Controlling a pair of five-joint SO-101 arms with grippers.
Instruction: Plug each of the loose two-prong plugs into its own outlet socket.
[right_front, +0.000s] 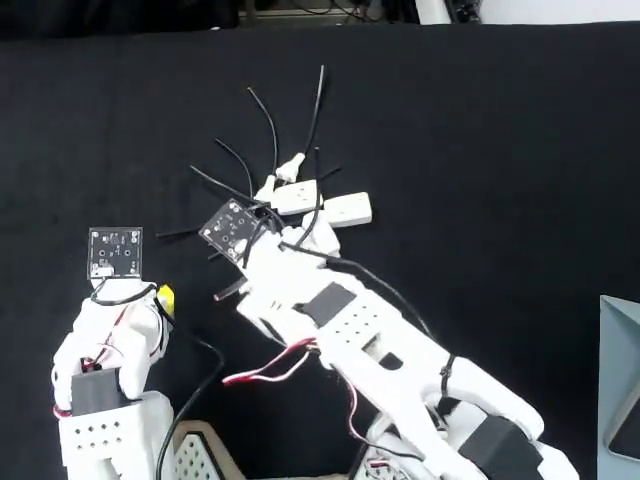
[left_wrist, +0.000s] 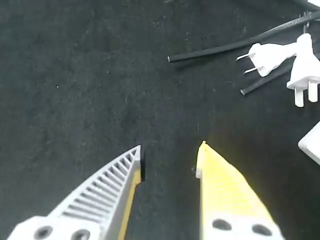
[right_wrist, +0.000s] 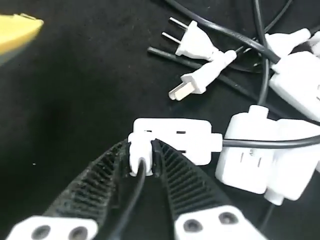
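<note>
At table centre, held plug: a white plug (right_wrist: 140, 156) sits between the fingers of the right gripper (right_wrist: 142, 149), its cord (right_wrist: 131, 195) trailing back between them.
Right jaws: narrow, clamped on the plug body.
Long axis: in line with the fingers, front end toward the outlet block (right_wrist: 175, 137).
Contact: the plug front touches the near edge of the block; whether the prongs are in the slots cannot be told.
Loose plug: a loose plug (right_wrist: 192, 44) lies on the black cloth (right_wrist: 75, 90) just beyond the block, both prongs bare, with a second plug (right_wrist: 197, 82) beside it.
Adapters: larger white adapters (right_wrist: 260, 162) lie just right of the block.
Left gripper: the left gripper (left_wrist: 169, 159) is at the near left, well apart from the cluster, jaws wide with nothing between.
Nearer arm: the right; judged best placed to press the held plug home along its own axis.
</note>
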